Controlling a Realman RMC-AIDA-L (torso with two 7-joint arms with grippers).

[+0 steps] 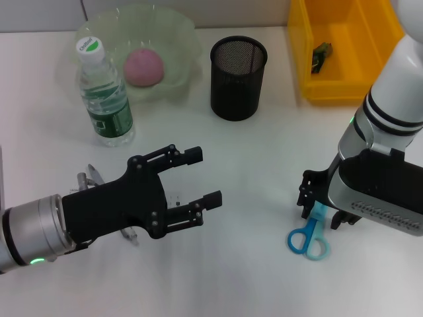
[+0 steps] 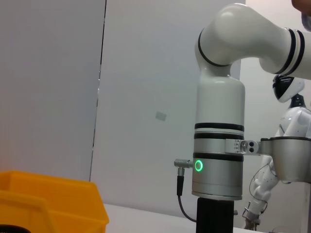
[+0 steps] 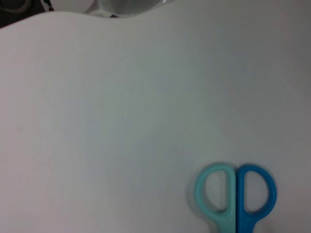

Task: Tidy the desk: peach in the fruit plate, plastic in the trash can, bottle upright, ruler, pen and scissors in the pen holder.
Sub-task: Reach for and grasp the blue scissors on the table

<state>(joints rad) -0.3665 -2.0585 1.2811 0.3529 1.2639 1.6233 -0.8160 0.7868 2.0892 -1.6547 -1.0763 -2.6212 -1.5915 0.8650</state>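
Observation:
A pink peach (image 1: 143,67) lies in the pale green fruit plate (image 1: 182,36) at the back. The water bottle (image 1: 104,96) with a white cap stands upright to the plate's left. A black mesh pen holder (image 1: 238,78) stands at the back centre, and nothing shows above its rim. Blue and teal scissors (image 1: 308,241) (image 3: 236,194) lie flat at the front right, blades under my right gripper (image 1: 322,210), which is low over them. My left gripper (image 1: 208,176) hovers open at the front left, over clear items (image 1: 89,177) that it partly hides. The pen is partly hidden under my left gripper.
A yellow bin (image 1: 330,86) (image 2: 48,204) stands at the back right with a small dark object (image 1: 322,56) inside. The left wrist view shows the right arm (image 2: 218,155), a wall and the bin's corner.

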